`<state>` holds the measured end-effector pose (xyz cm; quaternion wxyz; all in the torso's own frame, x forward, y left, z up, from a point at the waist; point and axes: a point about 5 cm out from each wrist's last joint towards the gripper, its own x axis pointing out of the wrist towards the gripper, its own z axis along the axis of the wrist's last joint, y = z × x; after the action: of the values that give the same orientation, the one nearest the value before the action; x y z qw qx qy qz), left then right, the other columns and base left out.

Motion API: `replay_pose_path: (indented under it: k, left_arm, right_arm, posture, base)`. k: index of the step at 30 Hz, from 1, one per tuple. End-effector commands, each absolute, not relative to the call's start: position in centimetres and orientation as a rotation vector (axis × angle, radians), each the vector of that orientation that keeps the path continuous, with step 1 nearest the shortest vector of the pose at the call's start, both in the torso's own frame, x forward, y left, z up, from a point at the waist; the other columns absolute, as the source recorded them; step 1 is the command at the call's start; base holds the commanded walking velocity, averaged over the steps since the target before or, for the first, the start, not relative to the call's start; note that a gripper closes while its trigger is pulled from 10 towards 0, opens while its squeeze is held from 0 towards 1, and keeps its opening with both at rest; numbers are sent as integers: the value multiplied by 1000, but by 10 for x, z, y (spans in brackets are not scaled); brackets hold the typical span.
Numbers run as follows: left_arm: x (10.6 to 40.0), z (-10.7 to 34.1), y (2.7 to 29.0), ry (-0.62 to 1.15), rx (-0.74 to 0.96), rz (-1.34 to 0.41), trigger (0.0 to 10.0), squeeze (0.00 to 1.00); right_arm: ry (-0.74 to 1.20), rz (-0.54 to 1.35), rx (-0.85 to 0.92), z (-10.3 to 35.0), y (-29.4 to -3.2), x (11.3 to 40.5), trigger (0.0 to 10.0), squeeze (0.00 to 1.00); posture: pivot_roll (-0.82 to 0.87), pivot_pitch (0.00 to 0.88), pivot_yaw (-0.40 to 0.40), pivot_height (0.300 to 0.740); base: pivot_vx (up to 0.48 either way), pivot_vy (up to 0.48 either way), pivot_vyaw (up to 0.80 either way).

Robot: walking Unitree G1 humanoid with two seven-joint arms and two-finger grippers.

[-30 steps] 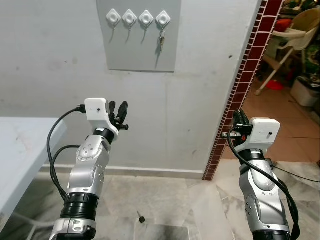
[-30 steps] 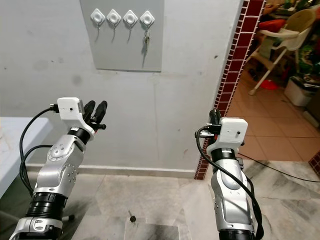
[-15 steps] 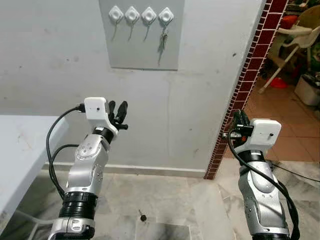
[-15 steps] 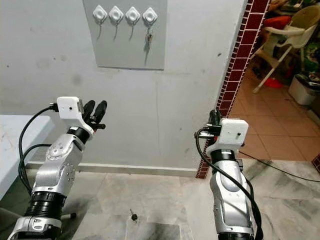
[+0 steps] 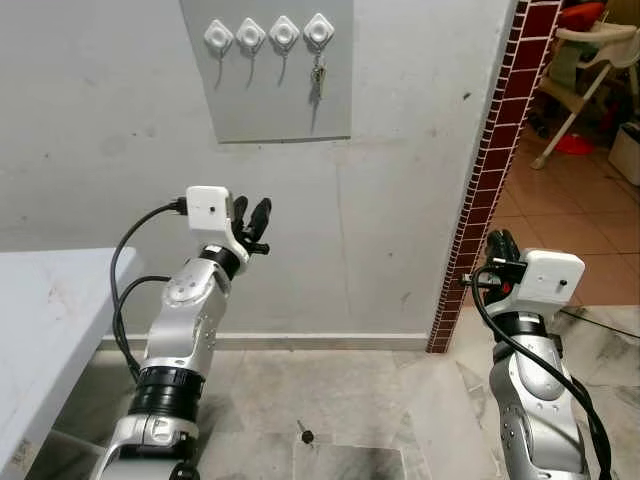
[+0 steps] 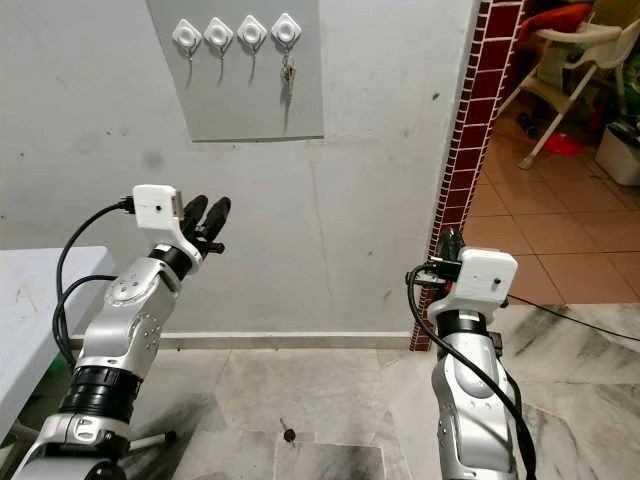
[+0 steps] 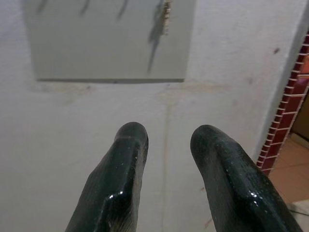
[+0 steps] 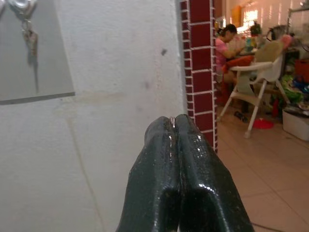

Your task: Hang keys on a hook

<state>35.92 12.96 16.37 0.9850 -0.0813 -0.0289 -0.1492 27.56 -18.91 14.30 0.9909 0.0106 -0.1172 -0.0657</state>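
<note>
A grey panel (image 5: 268, 68) is fixed high on the pale wall (image 5: 120, 170), and along its top edge sits a row of four white hooks (image 5: 268, 33). The keys (image 5: 317, 79) hang from the hook nearest the panel's right edge (the other three hooks carry nothing), dangling flat against the grey surface.

The left gripper (image 5: 253, 218) is raised in front of the wall, well below the panel's bottom edge, its two black fingers (image 7: 120, 179) apart with nothing between them; the left wrist view looks past them up at the panel and the hanging keys. The right gripper (image 5: 500, 248) is held lower, near the red brick pillar (image 5: 492, 170) at the wall's right end, with its fingers pressed together and holding nothing.

A white table (image 5: 40, 330) juts in at the robot's left. A small dark object (image 5: 306, 436) lies on the marble floor (image 5: 330, 400) between the arms. Beyond the pillar, a person sits near a high chair (image 8: 256, 82).
</note>
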Motion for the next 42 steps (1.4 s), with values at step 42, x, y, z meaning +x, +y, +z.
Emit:
replay_pose_path:
  k: [42]
  left_arm:
    - [364, 163, 130, -83, -223, -311, 10000, 0]
  right_arm:
    - [-297, -46, -13, 167, -183, 295, 10000, 0]
  posture:
    - [-3, 0, 51, 740]
  base:
    - [0, 7, 0]
